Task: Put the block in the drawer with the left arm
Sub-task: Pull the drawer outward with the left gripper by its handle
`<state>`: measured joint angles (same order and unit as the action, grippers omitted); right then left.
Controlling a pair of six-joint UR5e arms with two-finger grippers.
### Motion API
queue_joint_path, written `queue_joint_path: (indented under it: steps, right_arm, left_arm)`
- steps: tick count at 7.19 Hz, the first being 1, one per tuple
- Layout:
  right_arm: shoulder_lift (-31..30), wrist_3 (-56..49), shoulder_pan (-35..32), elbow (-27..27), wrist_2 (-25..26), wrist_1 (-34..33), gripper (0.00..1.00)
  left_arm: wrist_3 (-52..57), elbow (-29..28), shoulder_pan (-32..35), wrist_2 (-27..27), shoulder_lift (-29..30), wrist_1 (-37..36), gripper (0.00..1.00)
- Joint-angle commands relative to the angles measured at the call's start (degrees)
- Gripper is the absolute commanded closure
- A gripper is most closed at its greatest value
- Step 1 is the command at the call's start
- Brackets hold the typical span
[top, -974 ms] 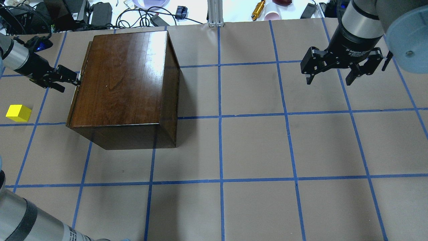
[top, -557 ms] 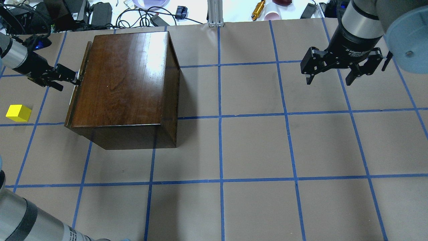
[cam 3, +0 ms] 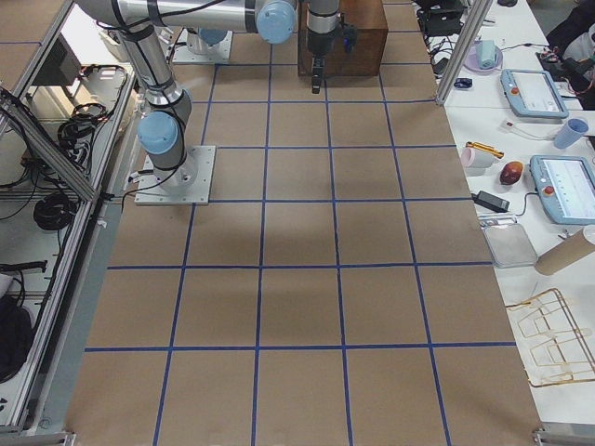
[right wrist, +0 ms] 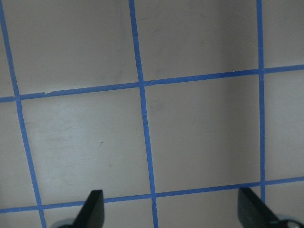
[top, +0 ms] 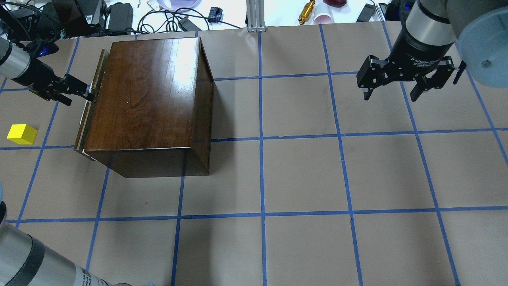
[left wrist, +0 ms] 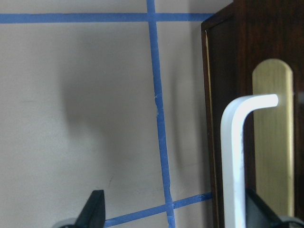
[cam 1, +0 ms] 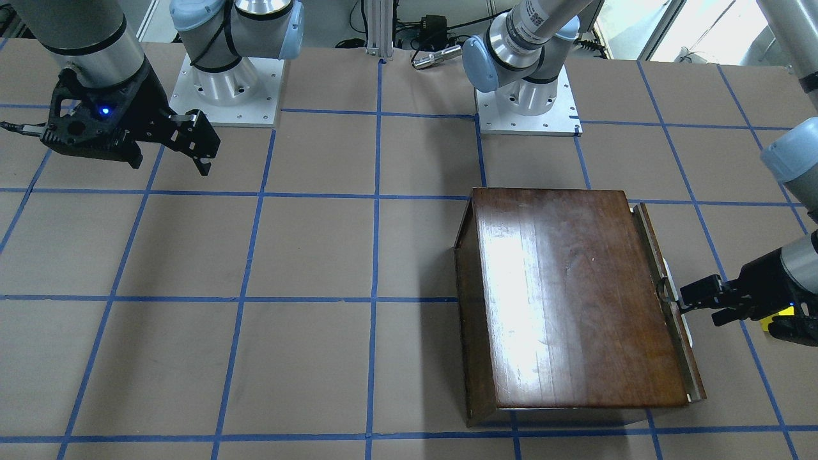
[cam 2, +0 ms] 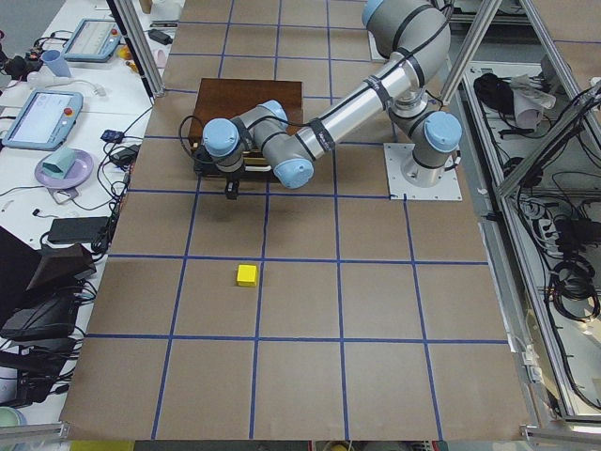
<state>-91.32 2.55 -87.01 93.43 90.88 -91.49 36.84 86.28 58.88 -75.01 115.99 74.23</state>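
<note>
A little more drawer (top: 84, 119) shows than a second ago as we tug its handle (left wrist: 232, 156), left gripper (top: 85, 92) spread wide; the block (top: 22, 134) waits.

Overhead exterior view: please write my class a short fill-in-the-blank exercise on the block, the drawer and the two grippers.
1. The block, lying on the table and not in the drawer, is ____ in colour.
2. The left gripper is at the drawer front of a glossy wooden box that is dark ____.
3. The right gripper hangs over bare table with its jaws ____.

Missing words: yellow; brown; open.
</note>
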Motion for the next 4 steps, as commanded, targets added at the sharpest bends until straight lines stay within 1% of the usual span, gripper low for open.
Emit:
queue_joint_path:
  steps: [1,4]
  right_arm:
    - [0.0,0.0,0.0,0.0,0.0,0.0,0.0]
    - [0.0,0.0,0.0,0.0,0.0,0.0,0.0]
  left_arm:
    - [1.4,-0.1,-0.1,-1.2,0.3,-0.8,0.0]
    - [1.7,-0.8,-0.1,-1.6,0.6,-1.6,0.0]
